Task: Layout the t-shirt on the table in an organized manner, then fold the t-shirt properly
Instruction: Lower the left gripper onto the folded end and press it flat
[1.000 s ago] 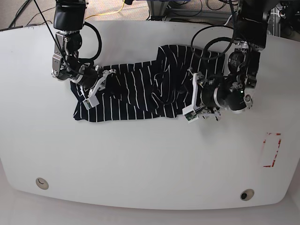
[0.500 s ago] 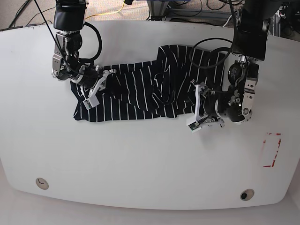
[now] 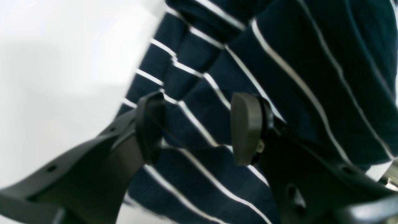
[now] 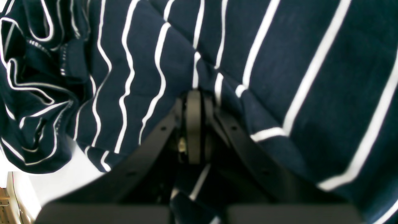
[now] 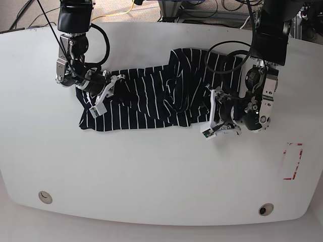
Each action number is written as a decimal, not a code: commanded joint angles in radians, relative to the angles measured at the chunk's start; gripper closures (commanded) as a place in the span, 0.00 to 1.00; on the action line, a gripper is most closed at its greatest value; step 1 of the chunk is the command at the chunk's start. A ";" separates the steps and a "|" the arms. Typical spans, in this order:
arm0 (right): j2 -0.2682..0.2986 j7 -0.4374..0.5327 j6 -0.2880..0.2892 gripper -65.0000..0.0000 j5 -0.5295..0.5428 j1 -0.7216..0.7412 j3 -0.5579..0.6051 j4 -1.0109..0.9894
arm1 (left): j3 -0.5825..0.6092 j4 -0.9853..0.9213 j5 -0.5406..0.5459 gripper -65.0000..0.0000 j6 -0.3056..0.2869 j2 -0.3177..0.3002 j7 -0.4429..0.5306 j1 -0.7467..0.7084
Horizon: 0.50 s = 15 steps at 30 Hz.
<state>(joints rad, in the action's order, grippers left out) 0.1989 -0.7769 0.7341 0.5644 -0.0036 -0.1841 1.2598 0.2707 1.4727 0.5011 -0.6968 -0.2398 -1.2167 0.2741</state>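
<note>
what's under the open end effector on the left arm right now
Striped t-shirt cloth lies under the left end effector, showing between its spread fingers. White table shows beside the shirt's edge. What lies beneath the cloth there is covered.

The t-shirt (image 5: 151, 98) lies on the desk (image 5: 151, 176), a little toward 12 o'clock from its middle. The right hand (image 5: 103, 96) is on the cloth at its 9 o'clock end. The left hand (image 5: 211, 113) is at the 3 o'clock edge. The red mark (image 5: 292, 161) lies near the desk's 4 o'clock rim, well apart from the cloth.
</note>
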 commanded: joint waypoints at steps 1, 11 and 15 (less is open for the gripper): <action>0.006 -0.115 -0.036 0.98 -0.126 -0.011 0.005 -0.019 | 0.012 0.023 0.018 0.52 -0.001 -0.002 0.011 0.020; 0.006 -0.115 -0.036 0.98 -0.126 -0.003 0.004 -0.022 | 0.016 0.021 0.012 0.70 -0.001 -0.002 0.011 0.003; 0.006 -0.115 -0.036 0.98 -0.126 -0.003 0.004 -0.022 | 0.016 0.015 0.012 0.83 -0.001 0.000 0.011 0.004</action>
<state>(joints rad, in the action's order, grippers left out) 0.1982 -0.7841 0.7380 0.5621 0.0051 -0.1841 1.2545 0.2909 1.4761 0.5045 -0.6968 -0.2386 -1.2171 0.2531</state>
